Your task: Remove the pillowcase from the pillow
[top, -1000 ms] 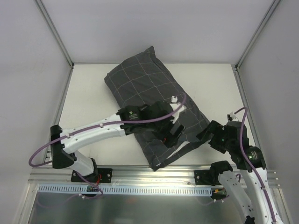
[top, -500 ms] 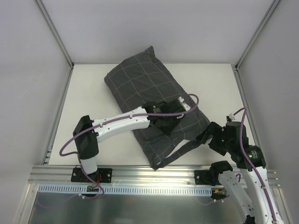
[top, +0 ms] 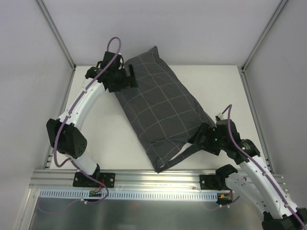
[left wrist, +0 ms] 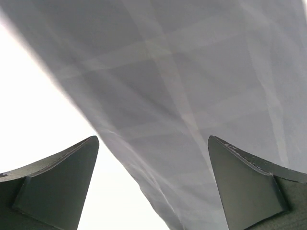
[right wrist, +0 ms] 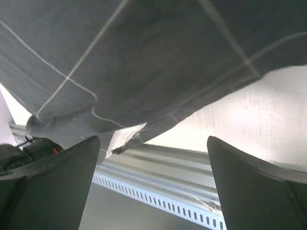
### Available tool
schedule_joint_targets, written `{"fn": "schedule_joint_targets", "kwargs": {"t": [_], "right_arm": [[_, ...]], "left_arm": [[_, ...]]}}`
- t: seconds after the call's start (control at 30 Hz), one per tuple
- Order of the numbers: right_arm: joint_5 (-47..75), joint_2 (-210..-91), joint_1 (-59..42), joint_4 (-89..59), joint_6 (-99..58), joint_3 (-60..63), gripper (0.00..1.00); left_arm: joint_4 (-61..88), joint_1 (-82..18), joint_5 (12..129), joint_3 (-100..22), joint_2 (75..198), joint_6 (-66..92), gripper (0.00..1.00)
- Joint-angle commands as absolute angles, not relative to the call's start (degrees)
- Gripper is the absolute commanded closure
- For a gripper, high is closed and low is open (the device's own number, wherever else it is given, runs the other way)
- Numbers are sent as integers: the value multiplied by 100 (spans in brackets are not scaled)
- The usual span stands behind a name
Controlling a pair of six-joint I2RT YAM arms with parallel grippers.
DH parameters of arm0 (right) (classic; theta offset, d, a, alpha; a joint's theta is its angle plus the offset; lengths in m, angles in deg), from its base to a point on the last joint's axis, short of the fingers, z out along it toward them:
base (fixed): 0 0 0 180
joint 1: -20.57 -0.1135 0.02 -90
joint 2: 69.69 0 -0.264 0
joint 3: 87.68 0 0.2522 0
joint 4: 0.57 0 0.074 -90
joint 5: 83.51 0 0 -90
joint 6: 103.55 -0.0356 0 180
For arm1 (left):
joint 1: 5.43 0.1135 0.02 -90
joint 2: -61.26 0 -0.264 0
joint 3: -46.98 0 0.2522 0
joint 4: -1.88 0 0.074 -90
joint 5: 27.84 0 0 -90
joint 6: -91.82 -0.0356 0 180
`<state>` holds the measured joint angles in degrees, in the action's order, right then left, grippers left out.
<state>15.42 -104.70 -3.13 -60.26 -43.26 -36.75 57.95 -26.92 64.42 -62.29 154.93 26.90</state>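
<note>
The white table (top: 96, 124) carries the pillowcase (top: 160, 108), dark grey with a thin pale windowpane grid. It is plumply filled and lies slantwise from the table's far-left corner towards its near edge, where the slack open end sags loose. The left gripper (left wrist: 152, 139) sits at the table's far-left corner and the right gripper (right wrist: 152, 139) by its near-right edge, both with jaws spread wide, clamping nothing, the checked cloth just ahead of each
</note>
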Motion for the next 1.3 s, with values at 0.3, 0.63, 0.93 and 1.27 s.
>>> {"fn": "schedule_joint_targets", "kwargs": {"t": [0.3, 0.63, 0.93, 1.27], "right_arm": [[957, -12005, -1599, -4167, -4880, -3552, 14], [1263, -12804, -62, -4210, -3641, -2226, 99], [2027, -14368, -43, -4026, -3261, -888, 99], [2362, -14072, -474, -3657, -3517, -1345, 50]], "left_arm": [[5880, -2046, 7139, -6812, 17544, 3074, 27], [5897, -2054, 6778, -4690, 15211, 3135, 100], [5959, -2098, 6981, -2384, 12141, 3768, 100], [6644, -2185, 6665, -3453, 11971, 3320, 1]]}}
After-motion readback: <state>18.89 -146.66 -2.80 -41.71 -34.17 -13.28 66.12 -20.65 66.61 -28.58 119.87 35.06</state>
